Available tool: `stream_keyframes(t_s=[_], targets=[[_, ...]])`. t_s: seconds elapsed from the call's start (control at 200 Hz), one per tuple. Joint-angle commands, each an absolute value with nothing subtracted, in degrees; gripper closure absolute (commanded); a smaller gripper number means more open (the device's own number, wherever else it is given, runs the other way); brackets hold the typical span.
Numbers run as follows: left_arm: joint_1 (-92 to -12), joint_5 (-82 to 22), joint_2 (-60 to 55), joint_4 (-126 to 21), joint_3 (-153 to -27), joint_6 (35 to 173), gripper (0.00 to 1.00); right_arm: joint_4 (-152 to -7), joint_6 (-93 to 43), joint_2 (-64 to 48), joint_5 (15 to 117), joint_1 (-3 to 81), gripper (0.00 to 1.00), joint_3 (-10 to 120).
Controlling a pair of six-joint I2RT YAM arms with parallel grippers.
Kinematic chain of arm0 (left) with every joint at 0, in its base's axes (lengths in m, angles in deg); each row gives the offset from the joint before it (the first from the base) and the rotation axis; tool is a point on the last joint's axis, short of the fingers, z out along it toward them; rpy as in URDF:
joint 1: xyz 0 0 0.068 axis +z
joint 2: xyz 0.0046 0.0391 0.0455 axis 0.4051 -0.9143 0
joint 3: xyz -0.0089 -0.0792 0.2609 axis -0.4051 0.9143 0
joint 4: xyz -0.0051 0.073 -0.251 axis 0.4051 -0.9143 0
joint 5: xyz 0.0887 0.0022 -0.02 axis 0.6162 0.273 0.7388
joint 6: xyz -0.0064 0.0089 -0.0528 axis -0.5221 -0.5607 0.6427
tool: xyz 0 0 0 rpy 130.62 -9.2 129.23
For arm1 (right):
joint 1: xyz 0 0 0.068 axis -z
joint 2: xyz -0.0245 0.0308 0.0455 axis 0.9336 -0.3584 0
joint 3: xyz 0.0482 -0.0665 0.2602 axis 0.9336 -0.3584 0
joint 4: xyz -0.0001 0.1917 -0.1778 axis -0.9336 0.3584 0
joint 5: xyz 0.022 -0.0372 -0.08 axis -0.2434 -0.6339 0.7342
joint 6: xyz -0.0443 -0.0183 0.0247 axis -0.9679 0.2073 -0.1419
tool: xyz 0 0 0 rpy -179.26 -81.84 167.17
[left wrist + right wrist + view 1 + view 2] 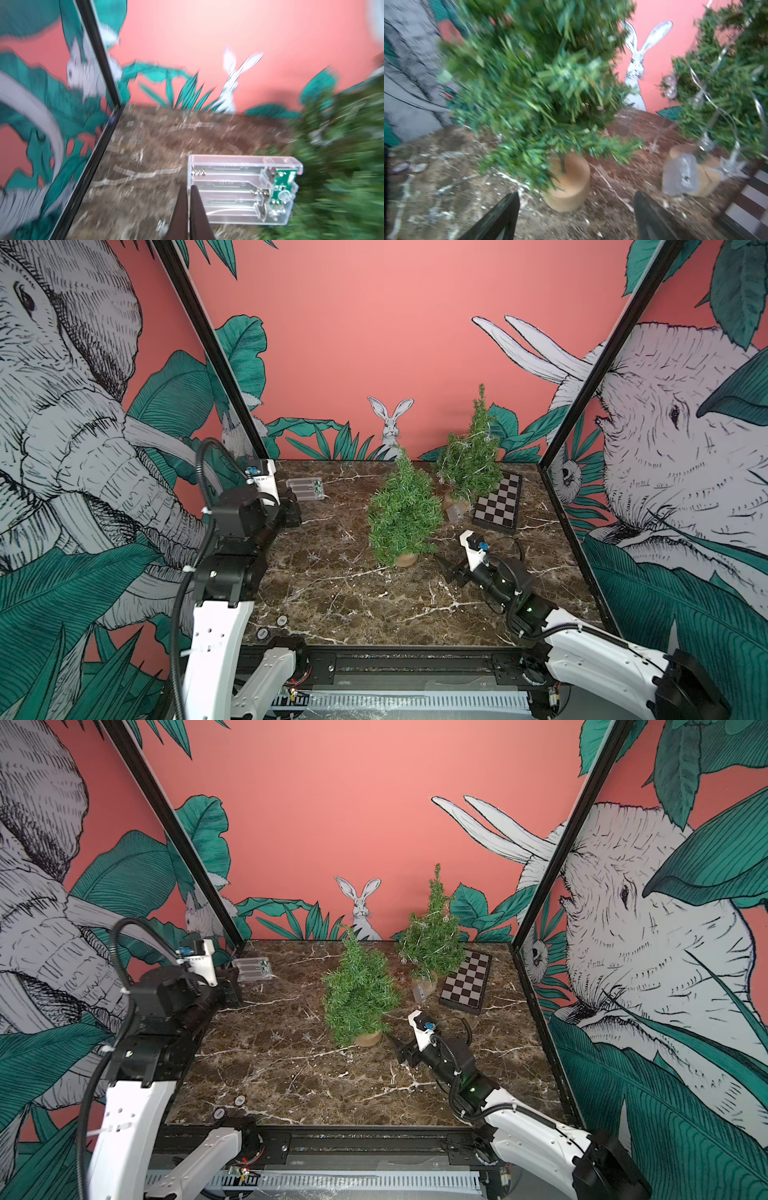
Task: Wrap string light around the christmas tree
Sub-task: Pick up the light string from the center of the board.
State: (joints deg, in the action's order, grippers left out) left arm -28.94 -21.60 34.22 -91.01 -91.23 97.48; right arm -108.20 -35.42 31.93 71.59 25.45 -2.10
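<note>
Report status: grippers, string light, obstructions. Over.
Left gripper shut near clear battery box. Right gripper open, empty, facing bare tree. String light on rear tree. Chessboard beside it.

Nothing here can truly be read. Two small round markers near the front edge of the marble table carry some print (too small to make out), and the clear battery box has faint moulded marks inside its slots, equally illegible.
</note>
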Motion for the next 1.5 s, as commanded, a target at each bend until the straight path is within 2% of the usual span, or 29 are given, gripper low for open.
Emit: stream_keyframes(t_s=[0.0,0.22,0.4,0.475,0.675,0.82,0.89,1.155,1.495], targets=[[-28.6,-28.7,36.6,-90.9,-96.4,101.9,1.0,-100.6,-31.7,33.9,64.6,21.6,0.13,2.4],[-28.6,-25.5,39.4,-92.0,-102.4,103.2,1.0,-100.7,-33.6,29.4,78.7,5.1,0.15,3.2],[-28.7,-24.0,39.9,-93.4,-101.0,102.6,1.0,-102.1,-33.9,16.0,88.4,-8.4,0.35,8.7],[-28.6,-23.9,40.2,-93.4,-100.1,102.9,1.0,-103.1,-35.2,8.9,91.4,-13.1,0.39,11.4],[-28.6,-23.4,41.1,-93.0,-99.5,103.6,1.0,-103.2,-39.0,-7.7,98.9,-21.0,0.37,20.8],[-28.6,-20.9,41.5,-93.2,-99.3,104.0,1.0,-116.2,-37.0,-15.8,99.2,-21.8,0.35,21.3],[-28.6,-20.7,41.7,-93.0,-99.1,104.1,1.0,-118.1,-37.2,-19.2,99.6,-21.8,0.36,22.8],[-28.7,-21.4,42.0,-93.4,-99.1,104.8,1.0,-112.1,-35.1,-26.8,101.1,-20.0,0.37,29.6],[-28.6,-20.3,42.2,-93.9,-98.5,104.5,1.0,-106.7,-32.3,-30.9,94.9,-16.5,0.4,34.2]])
